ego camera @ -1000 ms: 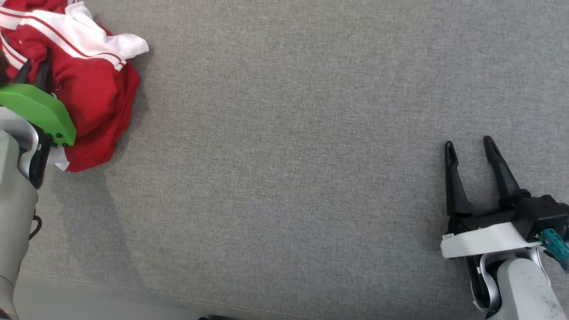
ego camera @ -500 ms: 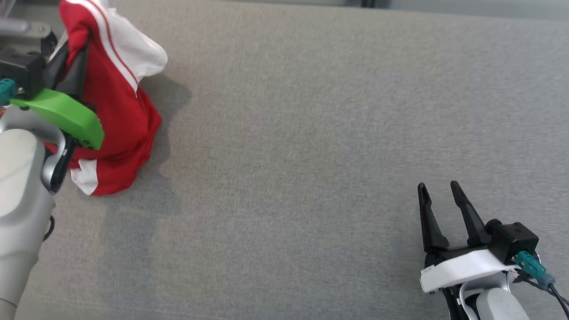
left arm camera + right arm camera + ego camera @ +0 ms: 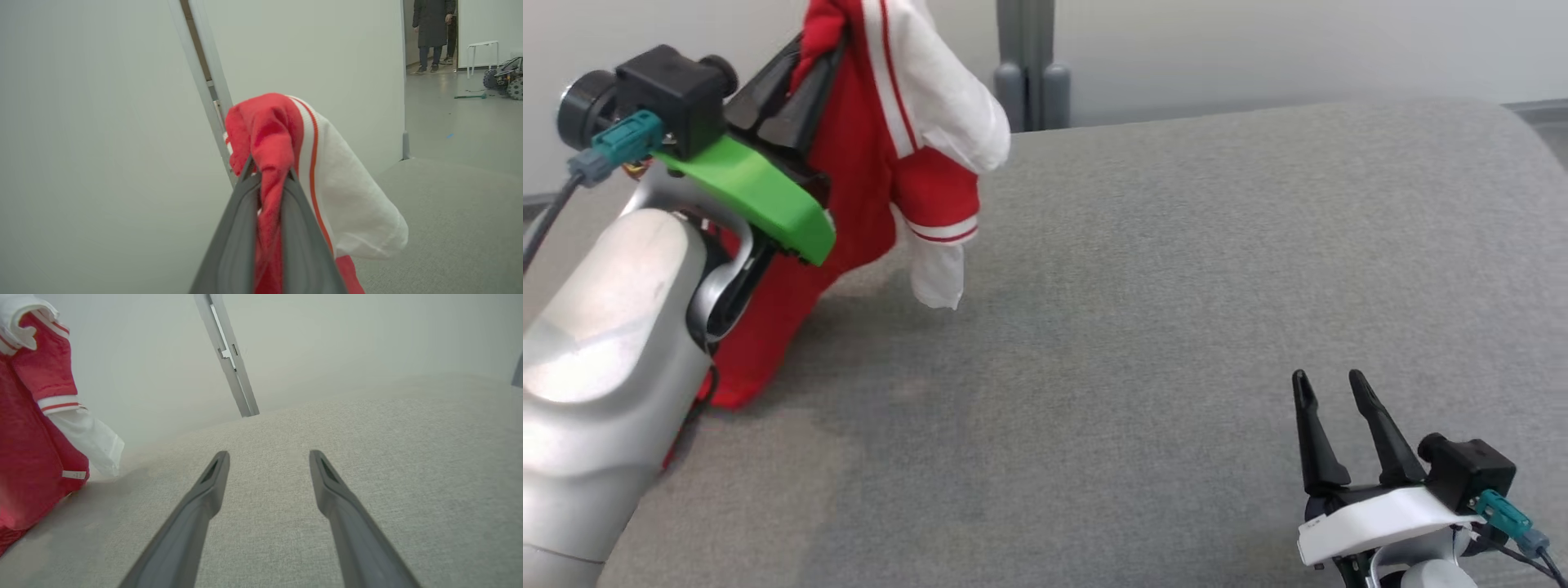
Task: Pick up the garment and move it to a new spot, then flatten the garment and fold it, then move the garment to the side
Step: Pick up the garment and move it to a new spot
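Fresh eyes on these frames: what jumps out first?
The red and white garment hangs bunched from the shut left gripper at the head view's upper left, its lower end apparently touching the grey padded surface. The right gripper sits open and empty at the lower right.

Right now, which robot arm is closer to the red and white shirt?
Left. The left gripper has the shirt pinched in its fingers; the right gripper sits open, far across the grey surface.
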Available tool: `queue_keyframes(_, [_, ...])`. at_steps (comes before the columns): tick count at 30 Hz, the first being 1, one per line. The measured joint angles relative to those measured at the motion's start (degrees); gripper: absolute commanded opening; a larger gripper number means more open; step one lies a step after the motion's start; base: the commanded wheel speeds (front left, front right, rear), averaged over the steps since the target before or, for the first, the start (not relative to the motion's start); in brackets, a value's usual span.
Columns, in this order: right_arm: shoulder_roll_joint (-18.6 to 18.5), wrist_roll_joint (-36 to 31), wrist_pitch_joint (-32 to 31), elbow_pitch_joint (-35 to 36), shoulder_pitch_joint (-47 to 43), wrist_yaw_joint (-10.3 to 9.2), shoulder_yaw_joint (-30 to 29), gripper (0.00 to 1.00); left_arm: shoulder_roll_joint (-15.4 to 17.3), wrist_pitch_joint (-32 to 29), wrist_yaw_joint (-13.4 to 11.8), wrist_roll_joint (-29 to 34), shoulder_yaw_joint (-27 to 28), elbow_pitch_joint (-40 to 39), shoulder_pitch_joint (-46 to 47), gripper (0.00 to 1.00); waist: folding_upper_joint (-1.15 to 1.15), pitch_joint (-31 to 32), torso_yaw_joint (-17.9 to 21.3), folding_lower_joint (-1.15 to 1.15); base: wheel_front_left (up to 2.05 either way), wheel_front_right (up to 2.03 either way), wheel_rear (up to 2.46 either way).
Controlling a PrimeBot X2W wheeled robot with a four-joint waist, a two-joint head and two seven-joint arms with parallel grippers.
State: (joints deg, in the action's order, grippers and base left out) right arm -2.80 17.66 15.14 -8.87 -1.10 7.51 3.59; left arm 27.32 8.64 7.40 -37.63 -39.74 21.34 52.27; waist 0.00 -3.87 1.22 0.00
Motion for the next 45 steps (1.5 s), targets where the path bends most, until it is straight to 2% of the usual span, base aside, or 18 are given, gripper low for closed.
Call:
queue_keyframes(7, [-0.05,1.03,0.00,0.05,0.30,-0.01,-0.37,1.00,-5.41,0.34,0.00,-1.04,-2.67,0.56,4.99,0.00,0.00,1.41,7.39,0.00,0.00,0.00,0.00])
queue_keyframes(14, [-0.09,2.98,0.00,0.41,1.89,-0.02,-0.09,1.00,-10.48,4.19,0.00,-1.05,-6.38,4.80,5.82,0.00,0.00,-0.04,11.89,0.00,0.00,0.00,0.00])
queue_keyframes(20, [-0.07,3.44,0.01,0.27,2.91,-0.02,0.81,1.00,-14.89,6.13,0.00,0.30,-10.74,11.01,-6.80,0.00,0.00,-3.32,13.06,0.00,0.00,0.00,0.00])
queue_keyframes(26, [-0.03,3.10,0.00,0.31,3.93,-0.02,1.60,1.00,-17.91,6.38,0.00,4.20,-9.79,12.30,-18.18,0.00,0.00,-5.22,14.58,0.00,0.00,0.00,0.00])
queue_keyframes(27, [-0.03,2.85,0.00,0.29,3.89,-0.02,1.27,1.00,-18.50,6.37,0.00,4.56,-9.12,12.24,-19.68,0.04,0.00,-5.39,14.73,0.00,0.00,0.00,0.00])
queue_keyframes(30, [-0.09,1.99,0.00,0.21,3.59,-0.02,0.27,1.00,-19.87,6.39,0.00,6.97,-7.97,11.93,-22.29,1.00,0.00,-5.37,14.38,0.00,0.00,0.00,0.00])
queue_keyframes(35, [-0.07,1.80,0.00,-0.26,1.64,-0.02,0.08,1.00,-21.30,6.42,-1.94,11.55,-1.91,7.21,-26.43,1.00,0.00,-4.12,12.88,0.00,0.00,0.00,0.00])
queue_keyframes(39, [-0.04,1.58,0.00,-0.38,0.56,-0.02,0.57,1.00,-20.69,6.48,-3.75,17.44,1.31,1.65,-30.36,1.00,0.00,-2.64,10.63,0.00,0.00,0.00,0.00])
queue_keyframes(45, [-0.07,-0.63,0.00,-0.78,0.02,-0.02,0.80,1.00,-19.24,6.49,-7.66,23.58,7.51,-6.09,-38.28,1.00,0.00,0.25,4.59,0.00,0.00,0.00,0.00])
